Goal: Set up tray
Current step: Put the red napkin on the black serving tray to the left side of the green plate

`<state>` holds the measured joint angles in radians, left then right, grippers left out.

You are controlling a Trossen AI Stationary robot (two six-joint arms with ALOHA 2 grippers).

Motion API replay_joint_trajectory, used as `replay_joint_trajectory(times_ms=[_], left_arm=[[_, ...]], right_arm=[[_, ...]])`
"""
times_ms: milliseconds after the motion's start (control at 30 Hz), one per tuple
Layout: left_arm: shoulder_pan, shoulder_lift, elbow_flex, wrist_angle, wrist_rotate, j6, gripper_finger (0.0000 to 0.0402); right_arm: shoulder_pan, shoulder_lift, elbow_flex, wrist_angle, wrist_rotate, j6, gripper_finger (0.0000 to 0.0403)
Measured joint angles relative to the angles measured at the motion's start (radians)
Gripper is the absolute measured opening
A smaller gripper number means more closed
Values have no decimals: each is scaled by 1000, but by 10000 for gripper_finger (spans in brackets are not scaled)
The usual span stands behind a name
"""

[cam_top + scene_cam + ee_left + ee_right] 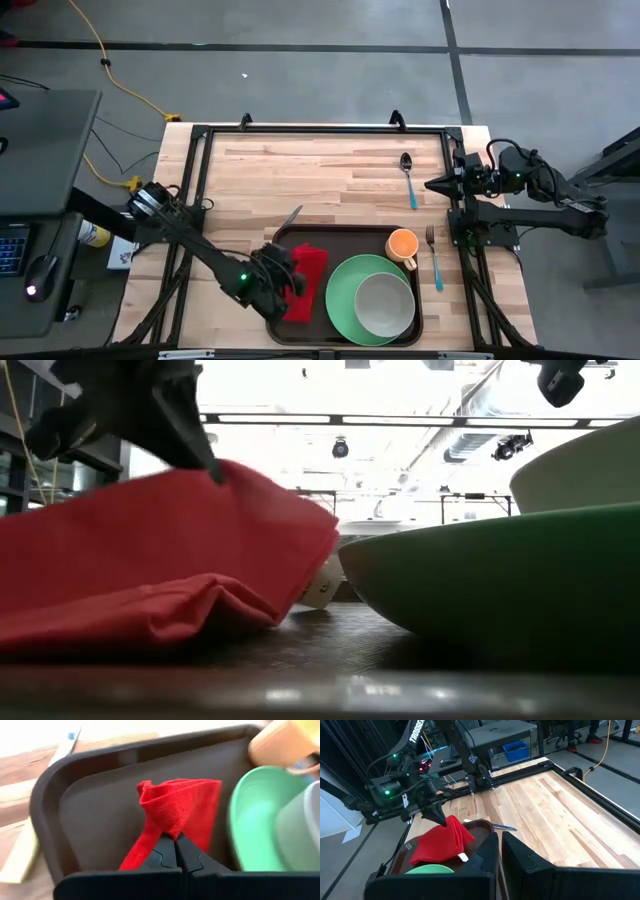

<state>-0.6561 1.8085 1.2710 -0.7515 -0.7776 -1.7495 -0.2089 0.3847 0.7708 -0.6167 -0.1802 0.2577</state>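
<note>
left gripper (pixel 174 840) clenched on the red napkin (pixel 180 807), lifting a pinched fold over the tray (pixel 95 805). just beside it, green plate (pixel 372 298) with grey bowl (pixel 385 305) inside, on the same tray. farther off, orange cup (pixel 402 245). right gripper (pixel 499 851) parked well apart at the table edge, fingers nearly together.

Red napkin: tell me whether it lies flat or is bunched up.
Bunched up. The left gripper is shut on the red napkin, pinching one edge into a raised fold above the tray, beside the green plate.
</note>
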Motion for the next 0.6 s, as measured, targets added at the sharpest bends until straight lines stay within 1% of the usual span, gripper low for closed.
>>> replay_joint_trajectory(times_ms=[133,267,400,500,600], left_arm=[[30,15,-1,-116,84,14,11],[58,33,-3,-195,118,17,11],[92,29,-1,-168,125,36,11],[117,32,-1,-104,180,98,11],[131,63,0,-43,200,130,11]], right_arm=[[0,0,0,0,1,-2,0],[0,0,0,0,1,-3,0],[0,0,0,0,5,-3,0],[0,0,0,0,5,-3,0],[0,0,0,0,5,-3,0]])
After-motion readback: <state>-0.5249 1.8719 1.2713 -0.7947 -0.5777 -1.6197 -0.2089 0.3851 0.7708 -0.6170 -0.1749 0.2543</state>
